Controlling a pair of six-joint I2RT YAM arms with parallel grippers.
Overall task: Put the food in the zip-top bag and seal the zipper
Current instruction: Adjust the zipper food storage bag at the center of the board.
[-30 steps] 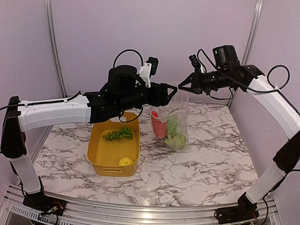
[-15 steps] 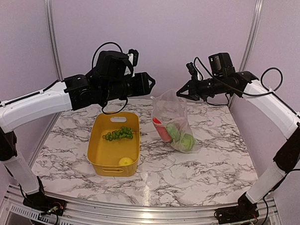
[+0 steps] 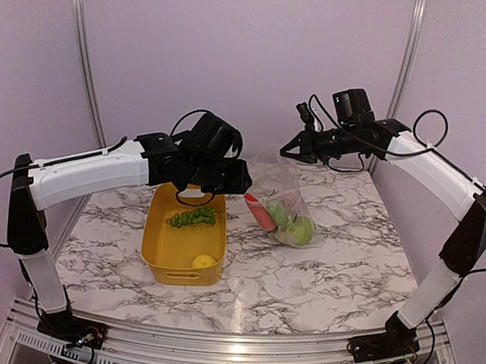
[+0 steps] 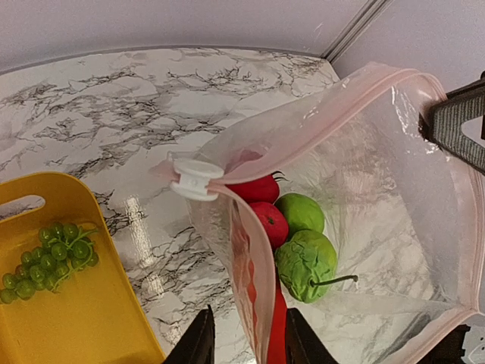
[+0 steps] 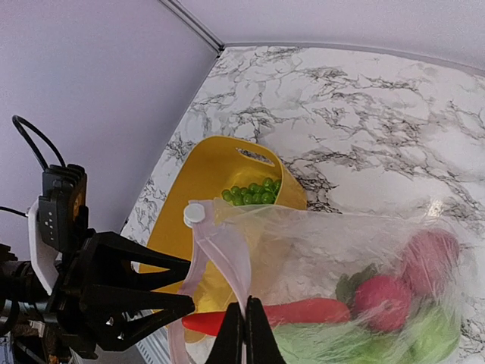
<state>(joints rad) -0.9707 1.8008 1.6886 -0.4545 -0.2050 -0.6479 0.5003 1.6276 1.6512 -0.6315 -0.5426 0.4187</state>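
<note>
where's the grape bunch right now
In the top view the green grape bunch lies inside the yellow bin, left of centre, toward its far end; the yellow lemon sits nearer the front, the zip-top bag to the right.

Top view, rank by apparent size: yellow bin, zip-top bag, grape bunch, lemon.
1. yellow bin and zip-top bag: look about alike, not ranking them
2. grape bunch
3. lemon
</note>
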